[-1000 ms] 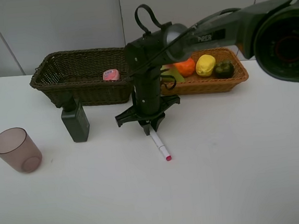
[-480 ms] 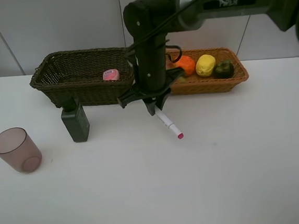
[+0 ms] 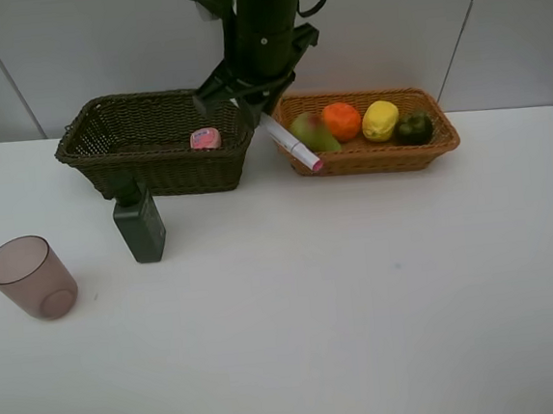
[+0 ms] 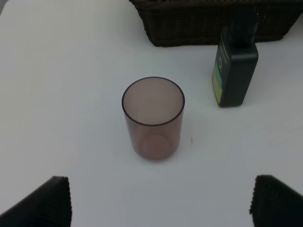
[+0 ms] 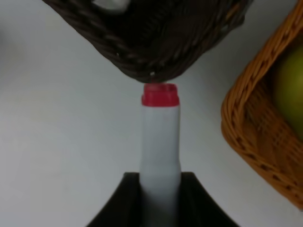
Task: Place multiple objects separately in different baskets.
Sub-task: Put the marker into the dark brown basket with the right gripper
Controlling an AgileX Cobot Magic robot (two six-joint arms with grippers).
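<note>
My right gripper [image 3: 251,100] hangs high above the gap between the two baskets, shut on the white-pink marker [image 3: 291,145], which slants down with its pink cap lowest. In the right wrist view the marker [image 5: 160,127] sticks out of the gripper [image 5: 160,182] toward the dark basket's corner [image 5: 142,52]. The dark basket [image 3: 87,146] holds a small pink object [image 3: 206,139]. The tan basket [image 3: 374,162] holds a pear [image 3: 313,132], orange [image 3: 343,120], lemon [image 3: 380,120] and mangosteen [image 3: 413,128]. My left gripper [image 4: 161,203] is open, pointing toward the mauve cup [image 4: 153,118].
The dark green bottle [image 3: 140,224] stands on the white table just in front of the dark basket, and the cup [image 3: 31,277] is at the far left. The left wrist view shows the bottle [image 4: 235,71] beside the dark basket's wall [image 4: 189,23].
My right arm has lifted the marker off the table and carried it up and back, from in front of the baskets to above the gap between them. The left gripper is unchanged.
</note>
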